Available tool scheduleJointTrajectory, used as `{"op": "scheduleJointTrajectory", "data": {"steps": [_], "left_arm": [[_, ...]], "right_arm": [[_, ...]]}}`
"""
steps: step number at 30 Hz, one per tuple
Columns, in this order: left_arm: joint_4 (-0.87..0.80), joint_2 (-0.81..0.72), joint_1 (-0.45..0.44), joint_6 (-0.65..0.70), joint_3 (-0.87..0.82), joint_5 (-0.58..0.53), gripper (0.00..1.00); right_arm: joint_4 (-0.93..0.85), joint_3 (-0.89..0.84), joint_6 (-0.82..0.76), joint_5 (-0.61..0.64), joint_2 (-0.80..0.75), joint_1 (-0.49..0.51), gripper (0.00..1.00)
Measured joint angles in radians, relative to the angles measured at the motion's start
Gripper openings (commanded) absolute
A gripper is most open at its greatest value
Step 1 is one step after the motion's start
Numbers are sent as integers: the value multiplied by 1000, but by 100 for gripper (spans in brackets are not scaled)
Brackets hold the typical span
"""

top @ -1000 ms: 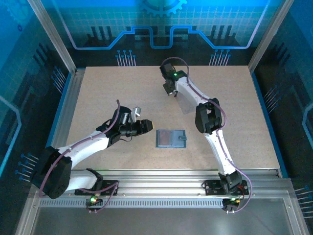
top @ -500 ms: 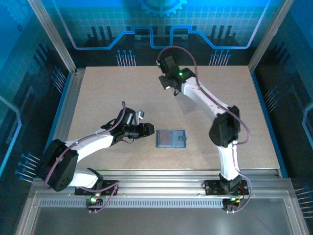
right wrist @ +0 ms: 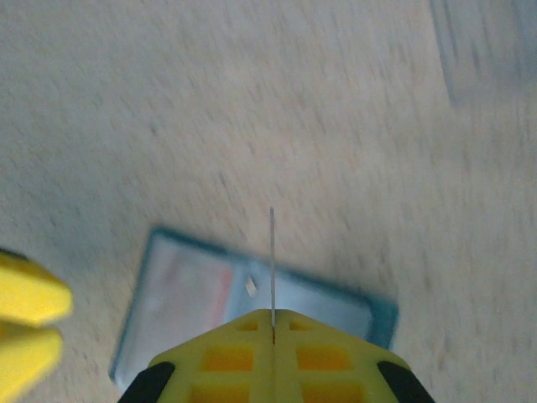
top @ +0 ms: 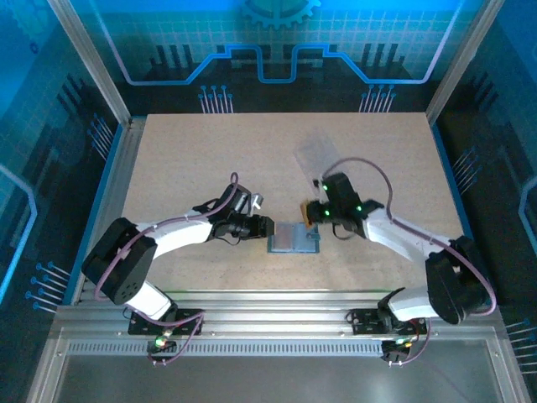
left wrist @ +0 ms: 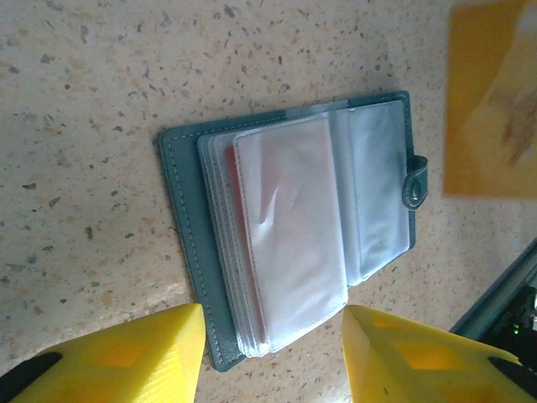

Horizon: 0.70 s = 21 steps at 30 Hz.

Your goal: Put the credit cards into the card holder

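The right gripper (right wrist: 271,315) pinches a thin card (right wrist: 271,252) edge-on, sticking out past its closed fingertips above the open card holder (left wrist: 180,218). The left gripper (left wrist: 273,332) stands partly open, its fingers straddling the holder's end. A red card (right wrist: 197,290) looks already pocketed. Next, the held edge likely needs lining up with a free sleeve's mouth.

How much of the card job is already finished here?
Done: one red card seems already inside the open teal folding wallet. In hand: right fingers pinch a thin card, seen edge-on. Remaining: slide it into a pocket.
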Motion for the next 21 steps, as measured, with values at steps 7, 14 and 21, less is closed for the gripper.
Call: {"op": "scheduleJointTrajectory", "data": {"steps": [7, 14, 21], "left_arm": [[13, 56, -3, -1, 0, 2, 36], [31, 102, -3, -1, 2, 8, 29], [39, 125, -3, -2, 15, 8, 24]], "right_arm": [[272, -212, 164, -137, -80, -45, 0], [447, -274, 249, -198, -47, -45, 0], [527, -287, 285, -227, 28, -45, 0]]}}
